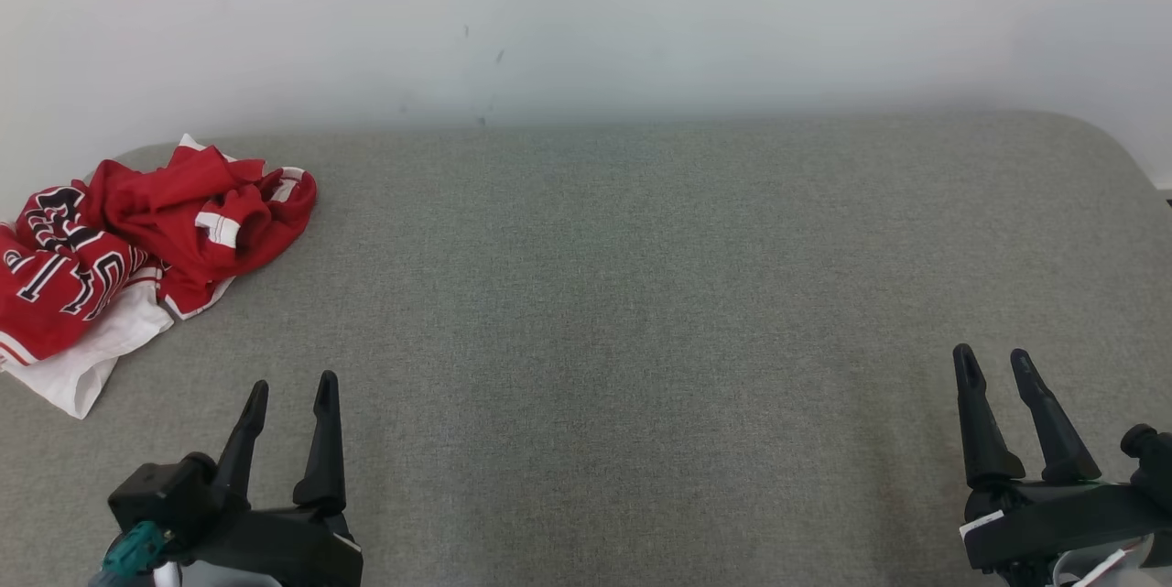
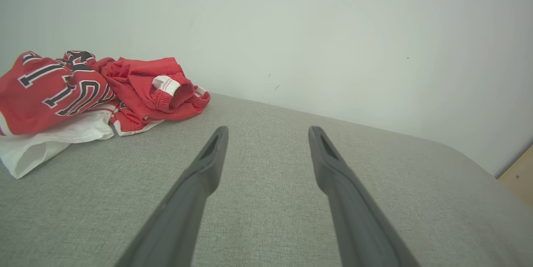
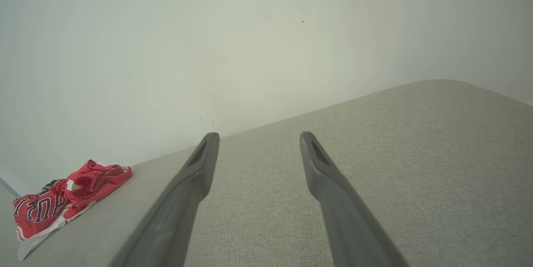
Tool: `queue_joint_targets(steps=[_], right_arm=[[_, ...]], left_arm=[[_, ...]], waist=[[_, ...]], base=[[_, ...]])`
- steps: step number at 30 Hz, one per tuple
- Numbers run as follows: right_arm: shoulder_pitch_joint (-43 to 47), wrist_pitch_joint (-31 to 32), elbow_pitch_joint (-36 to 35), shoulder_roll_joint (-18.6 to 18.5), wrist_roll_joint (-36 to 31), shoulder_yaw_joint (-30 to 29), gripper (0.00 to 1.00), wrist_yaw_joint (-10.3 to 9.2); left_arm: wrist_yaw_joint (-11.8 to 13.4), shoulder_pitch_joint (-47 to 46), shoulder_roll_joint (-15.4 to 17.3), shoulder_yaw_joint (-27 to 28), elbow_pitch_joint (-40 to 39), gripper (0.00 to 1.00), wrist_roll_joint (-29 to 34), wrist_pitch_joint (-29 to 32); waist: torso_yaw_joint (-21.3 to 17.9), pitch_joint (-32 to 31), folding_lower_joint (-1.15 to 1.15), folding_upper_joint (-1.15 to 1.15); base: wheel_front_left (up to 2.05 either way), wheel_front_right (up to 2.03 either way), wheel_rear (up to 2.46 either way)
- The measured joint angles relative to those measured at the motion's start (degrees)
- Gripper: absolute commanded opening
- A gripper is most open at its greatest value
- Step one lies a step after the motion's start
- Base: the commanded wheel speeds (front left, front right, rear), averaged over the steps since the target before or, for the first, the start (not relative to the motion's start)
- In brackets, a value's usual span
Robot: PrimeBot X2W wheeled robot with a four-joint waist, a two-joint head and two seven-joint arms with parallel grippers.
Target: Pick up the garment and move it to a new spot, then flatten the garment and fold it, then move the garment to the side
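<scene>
The crumpled red garment (image 1: pixel 137 239) lies at the far left of the desk (image 1: pixel 641 294) by the wall (image 1: pixel 641 19), ahead-left of the left gripper (image 1: pixel 293 383), well apart from the right gripper (image 1: pixel 992 353). Both pairs of fingers (image 1: pixel 322 450) stand spread, empty.

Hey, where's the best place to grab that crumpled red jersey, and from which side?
I'd grip the jersey at its bunched red fold by the white-banded cuff, which stands up off the gray surface. Come from its near right side with the open left gripper, the closer one; the wall blocks the far side.
</scene>
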Motion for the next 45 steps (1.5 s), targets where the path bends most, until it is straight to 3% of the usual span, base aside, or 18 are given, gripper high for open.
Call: queue_joint_targets(steps=[21, 45], right_arm=[[-0.10, -4.11, -2.20, -1.91, -14.88, 2.33, 1.00, -1.25], [-0.10, -4.35, -2.03, -1.20, -15.11, 0.80, 1.00, -0.83]], left_arm=[[1.49, -0.27, 0.59, -1.54, -2.15, 1.00, 16.00, -4.10], [0.41, -0.30, -0.23, 0.31, -2.13, 1.00, 16.50, -4.10]], waist=[[-0.07, -0.11, 0.00, 0.00], [-0.02, -0.14, 0.00, 0.00]], base=[[0.00, 0.00, 0.00], [0.00, 0.00, 0.00]])
